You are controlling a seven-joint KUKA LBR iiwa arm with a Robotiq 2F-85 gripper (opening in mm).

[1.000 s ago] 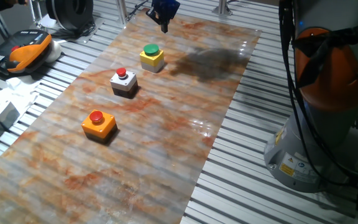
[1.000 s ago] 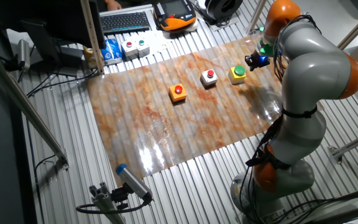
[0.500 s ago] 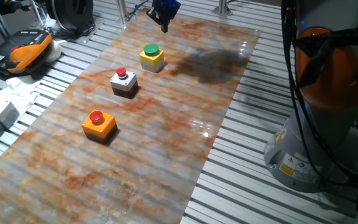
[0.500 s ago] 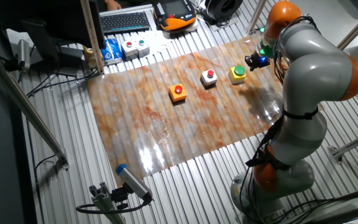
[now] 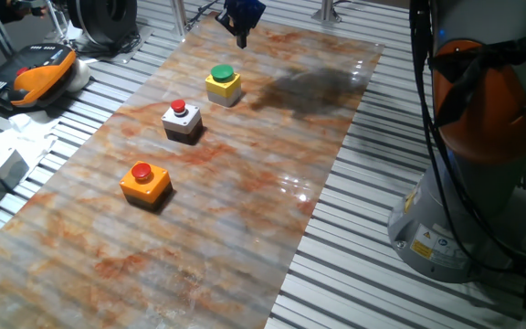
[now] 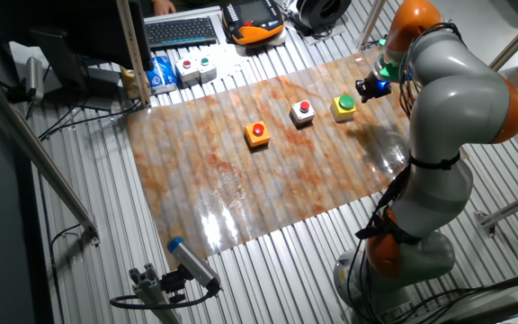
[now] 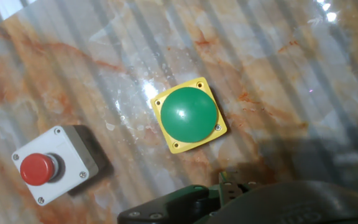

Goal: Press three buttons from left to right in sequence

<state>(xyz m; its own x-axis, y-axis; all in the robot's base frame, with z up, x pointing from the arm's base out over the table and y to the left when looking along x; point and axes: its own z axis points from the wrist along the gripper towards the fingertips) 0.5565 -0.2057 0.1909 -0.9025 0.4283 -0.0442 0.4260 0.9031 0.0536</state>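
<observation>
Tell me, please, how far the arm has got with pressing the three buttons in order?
No press shows as done: all three caps look raised and untouched. The hand hovers above and just beyond the yellow box with the green cap, and the hand view looks down on that cap, so it is lined up near this box. Left: the grey-white box with the red cap and the orange box.
</observation>
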